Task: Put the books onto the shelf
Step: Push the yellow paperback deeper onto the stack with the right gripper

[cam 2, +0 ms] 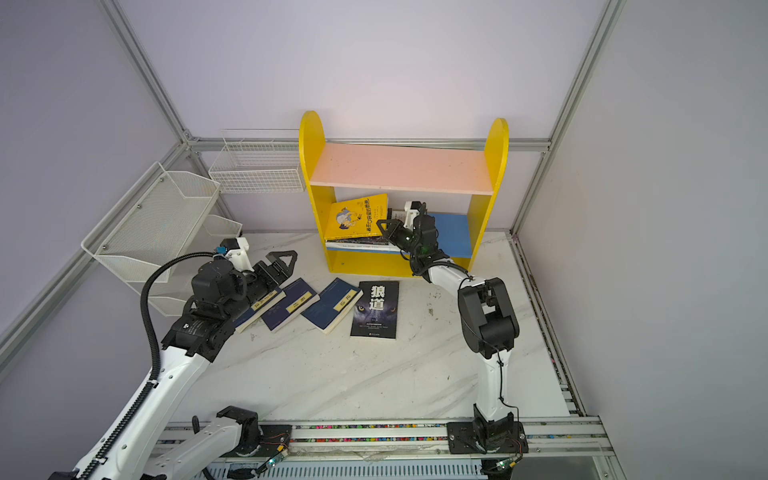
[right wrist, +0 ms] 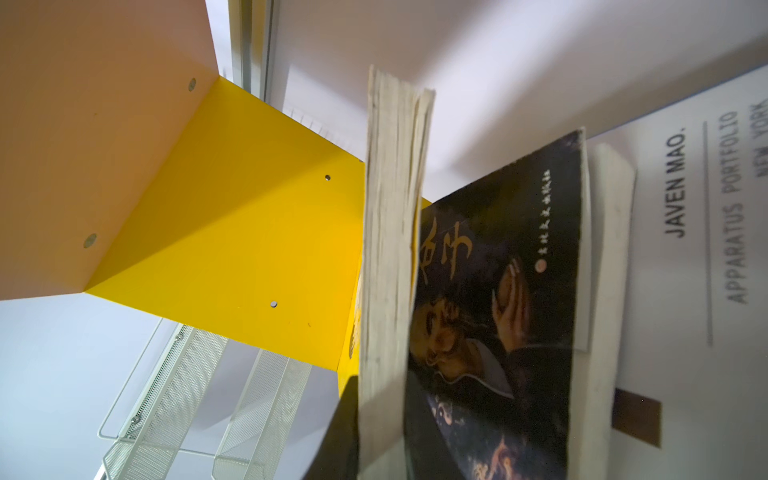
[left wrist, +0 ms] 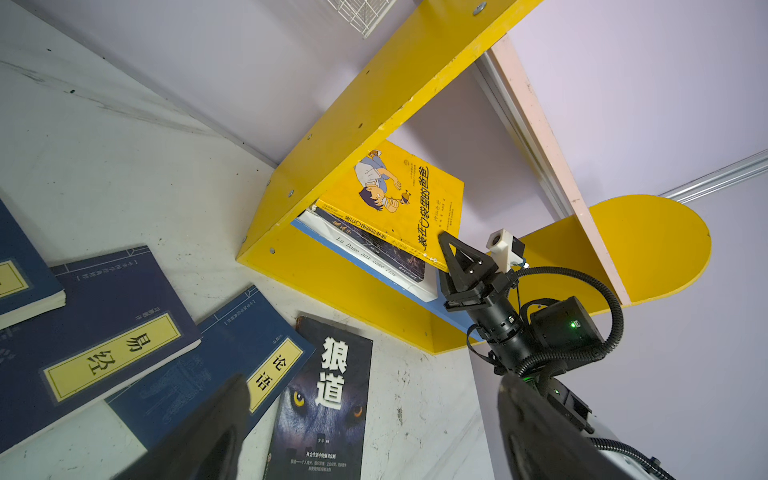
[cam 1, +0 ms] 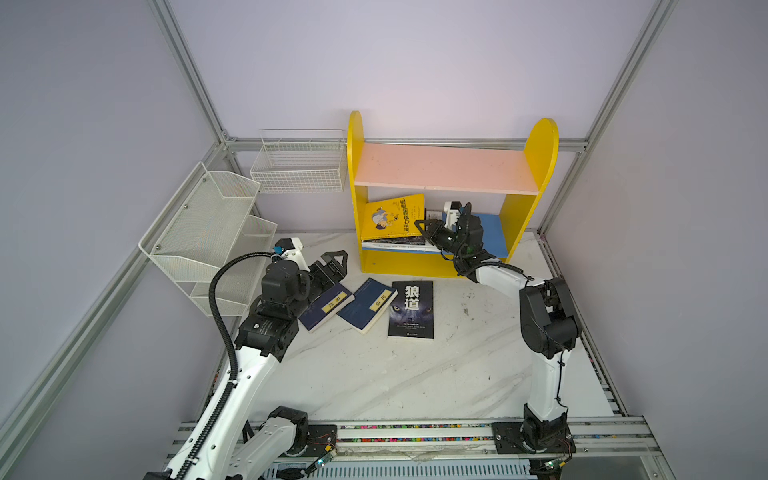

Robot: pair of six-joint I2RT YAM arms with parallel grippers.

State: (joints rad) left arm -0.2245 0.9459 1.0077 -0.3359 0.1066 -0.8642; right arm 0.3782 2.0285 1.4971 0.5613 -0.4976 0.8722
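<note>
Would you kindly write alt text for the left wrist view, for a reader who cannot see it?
The right claw reaches the edge of a yellow cartoon book tilted atop two flat books on the blue lower board of the yellow shelf. Three navy books and a black wolf-eyes book lie on the white table in front.

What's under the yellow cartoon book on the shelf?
A dark portrait-cover book, lying on a larger white book on the blue board. The tilted yellow cartoon book covers part of both.
</note>
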